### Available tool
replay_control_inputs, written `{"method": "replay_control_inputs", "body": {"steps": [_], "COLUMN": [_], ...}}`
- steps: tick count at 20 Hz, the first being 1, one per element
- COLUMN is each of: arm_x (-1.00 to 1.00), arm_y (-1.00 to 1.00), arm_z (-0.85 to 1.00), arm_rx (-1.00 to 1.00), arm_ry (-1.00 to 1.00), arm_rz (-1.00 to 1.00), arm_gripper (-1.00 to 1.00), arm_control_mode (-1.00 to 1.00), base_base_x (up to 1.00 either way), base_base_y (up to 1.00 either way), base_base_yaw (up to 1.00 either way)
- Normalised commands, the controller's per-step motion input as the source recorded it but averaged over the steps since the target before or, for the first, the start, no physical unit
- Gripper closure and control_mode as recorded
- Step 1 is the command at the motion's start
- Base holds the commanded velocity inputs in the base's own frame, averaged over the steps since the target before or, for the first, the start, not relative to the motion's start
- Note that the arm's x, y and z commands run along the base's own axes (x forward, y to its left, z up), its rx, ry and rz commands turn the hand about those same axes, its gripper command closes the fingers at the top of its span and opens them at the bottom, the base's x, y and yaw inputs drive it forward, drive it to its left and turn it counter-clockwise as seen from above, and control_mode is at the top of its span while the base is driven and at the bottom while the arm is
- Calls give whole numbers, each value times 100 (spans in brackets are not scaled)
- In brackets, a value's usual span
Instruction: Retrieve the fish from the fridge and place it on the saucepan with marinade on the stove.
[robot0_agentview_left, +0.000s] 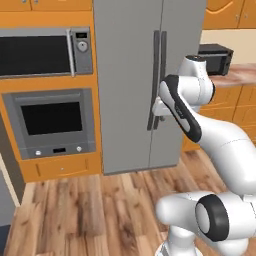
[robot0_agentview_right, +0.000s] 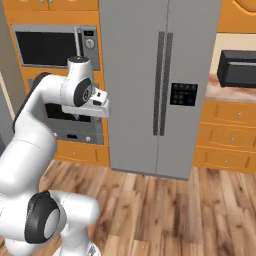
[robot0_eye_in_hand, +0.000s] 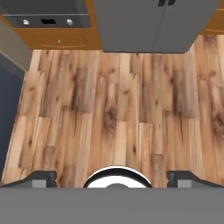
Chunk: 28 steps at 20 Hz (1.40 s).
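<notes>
Fridge (robot0_agentview_right: 160, 85) doors shut; gripper (robot0_eye_in_hand: 112, 177) spread wide, empty, apparently facing wooden floor (robot0_eye_in_hand: 113, 109). Fish unretrieved; whole task remains.

grey fridge (robot0_agentview_right: 150, 90), orange cabinets (robot0_agentview_right: 225, 135), brown wood-plank floor (robot0_eye_in_hand: 113, 109)

oven (robot0_agentview_left: 50, 122) left of fridge (robot0_agentview_left: 135, 75)

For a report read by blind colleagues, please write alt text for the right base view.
A tall grey two-door fridge stands closed, with two long dark handles and a black dispenser panel on its right door. The white robot arm rises at lower left, its open gripper raised in front of a built-in oven, apart from the fridge. The floor is wood planks.
</notes>
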Motion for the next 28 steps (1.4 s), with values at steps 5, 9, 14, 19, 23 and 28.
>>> {"method": "replay_control_inputs", "body": {"steps": [5, 9, 14, 19, 23, 28], "arm_x": [0, 0, 0, 0, 0, 0], "arm_y": [0, 0, 0, 0, 0, 0], "arm_z": [0, 0, 0, 0, 0, 0], "arm_rx": [0, 0, 0, 0, 0, 0], "arm_ry": [0, 0, 0, 0, 0, 0], "arm_rz": [0, 0, 0, 0, 0, 0], "arm_gripper": [-100, -100, -100, -100, -100, -100], "arm_control_mode": [100, 100, 100, 100, 100, 100], "base_base_x": [88, 20, 17, 100, 98, 37], "base_base_y": [-74, -37, -11, -5, 0, -14], "base_base_yaw": [20, 8, 0, -3, -13, -9]}}
